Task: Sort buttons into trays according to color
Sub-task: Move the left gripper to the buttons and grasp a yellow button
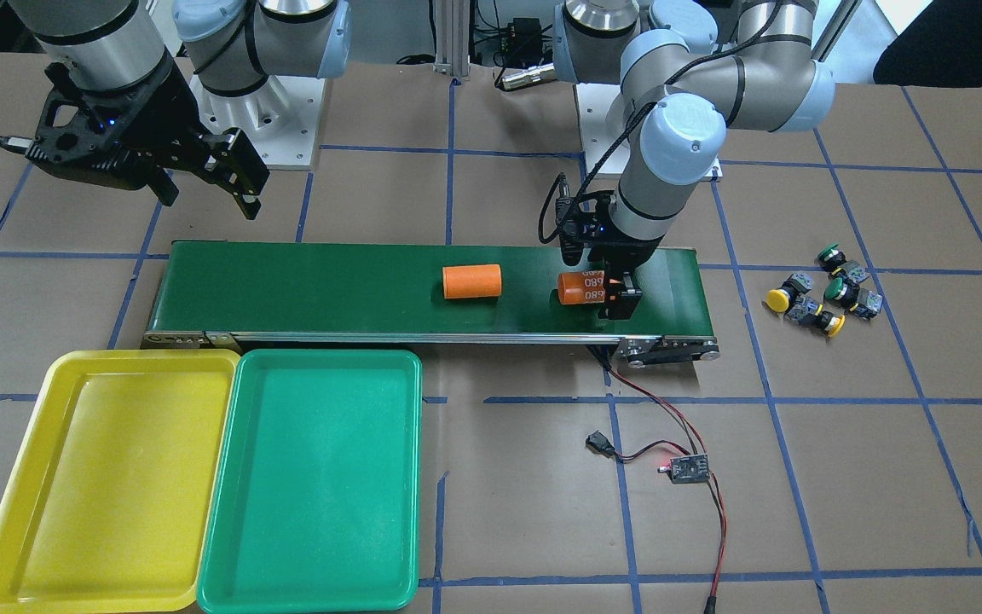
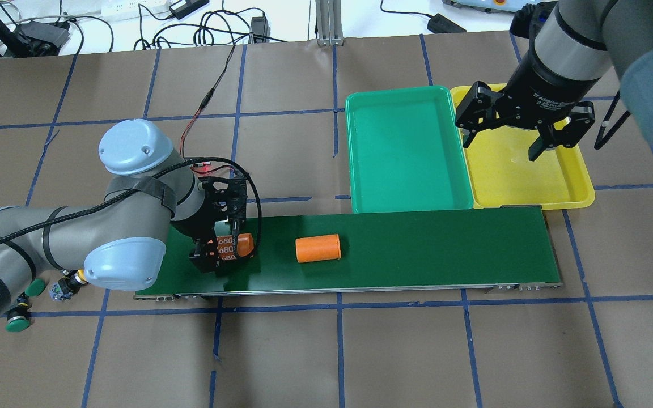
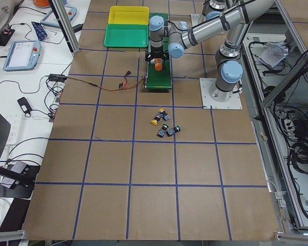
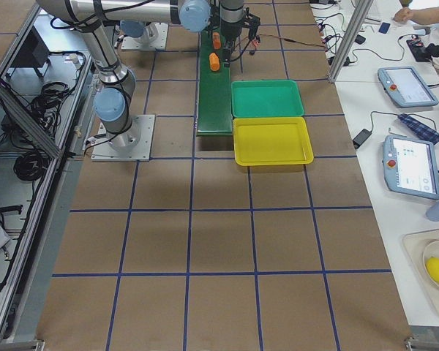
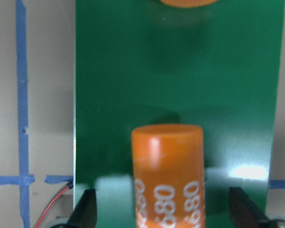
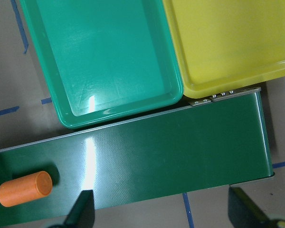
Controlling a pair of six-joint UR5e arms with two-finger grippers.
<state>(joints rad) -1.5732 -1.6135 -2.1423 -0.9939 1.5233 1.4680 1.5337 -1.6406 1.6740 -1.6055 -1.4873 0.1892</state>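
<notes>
- left gripper: fingers spread wide, straddling orange 4680 cylinder on conveyor belt, gap each side
- right gripper: fingers parted, holding nothing, raised near yellow tray and green tray
- buttons: on table, well apart from left gripper

Left arm's black two-finger gripper sits low, pointing straight down, jaws parted; right arm's black gripper hangs high, jaws spread wide.

Orange cylinder, marked cylinder, both on green conveyor belt
</notes>
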